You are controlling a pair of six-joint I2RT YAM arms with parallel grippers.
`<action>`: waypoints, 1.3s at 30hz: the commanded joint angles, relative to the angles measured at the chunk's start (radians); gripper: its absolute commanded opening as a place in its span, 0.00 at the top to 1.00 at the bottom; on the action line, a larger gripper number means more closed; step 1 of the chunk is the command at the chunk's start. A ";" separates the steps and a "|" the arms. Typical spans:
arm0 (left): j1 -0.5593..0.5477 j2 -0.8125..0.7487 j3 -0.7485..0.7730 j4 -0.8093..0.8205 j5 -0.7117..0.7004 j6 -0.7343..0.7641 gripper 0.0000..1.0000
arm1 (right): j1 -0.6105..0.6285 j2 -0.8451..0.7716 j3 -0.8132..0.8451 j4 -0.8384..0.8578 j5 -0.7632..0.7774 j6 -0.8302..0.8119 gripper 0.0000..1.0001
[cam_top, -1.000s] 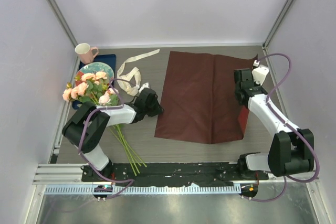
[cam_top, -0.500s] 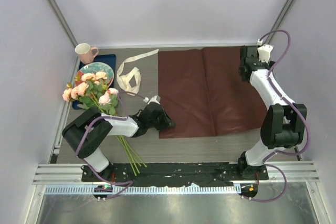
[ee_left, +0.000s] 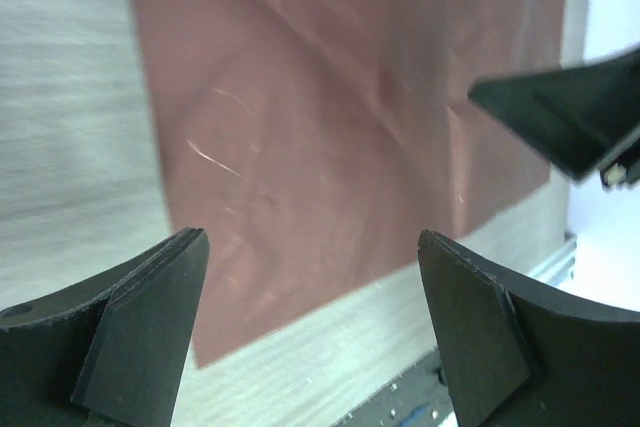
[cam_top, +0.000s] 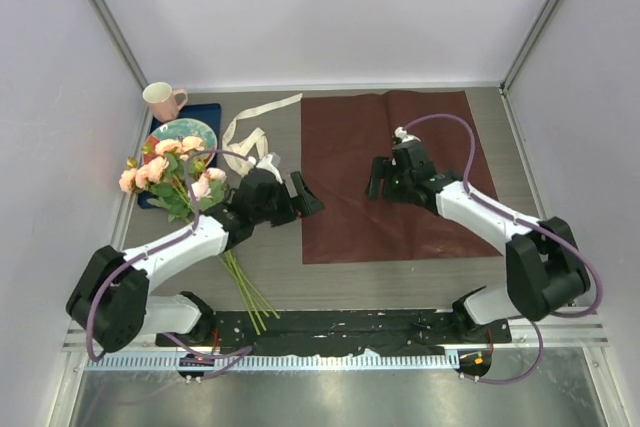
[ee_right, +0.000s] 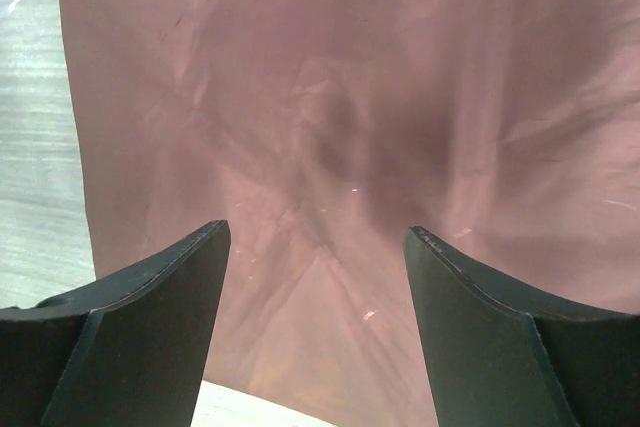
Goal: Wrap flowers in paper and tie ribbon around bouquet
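Right gripper (cam_top: 378,183) moved over flat, creased paper (cam_top: 345,147).

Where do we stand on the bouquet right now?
Done: the paper lies spread flat. In hand: nothing; the left gripper at its left edge and the right gripper above its middle are both open and empty. Left: the flowers lie unwrapped off to the paper's left and the ribbon lies loose, so wrapping and tying remain.
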 commanded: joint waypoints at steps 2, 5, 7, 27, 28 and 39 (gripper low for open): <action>0.131 0.109 0.077 -0.143 0.044 0.135 0.09 | 0.002 0.068 -0.003 0.175 -0.133 0.081 0.25; 0.142 0.206 0.146 -0.155 0.007 0.181 0.09 | 0.004 0.068 -0.023 0.152 -0.068 0.090 0.27; 0.142 0.286 0.161 -0.128 0.025 0.200 0.07 | 0.004 0.061 -0.032 0.128 0.024 0.087 0.27; -0.134 0.300 -0.046 0.120 0.067 -0.013 0.13 | -0.139 -0.189 -0.314 -0.145 0.147 0.230 0.27; -0.159 0.291 -0.052 0.122 0.061 -0.032 0.13 | -0.142 -0.206 -0.318 -0.179 0.148 0.227 0.27; -0.083 -0.330 0.046 -0.566 -0.342 -0.020 0.00 | 0.143 -0.212 -0.186 0.107 -0.095 0.017 0.22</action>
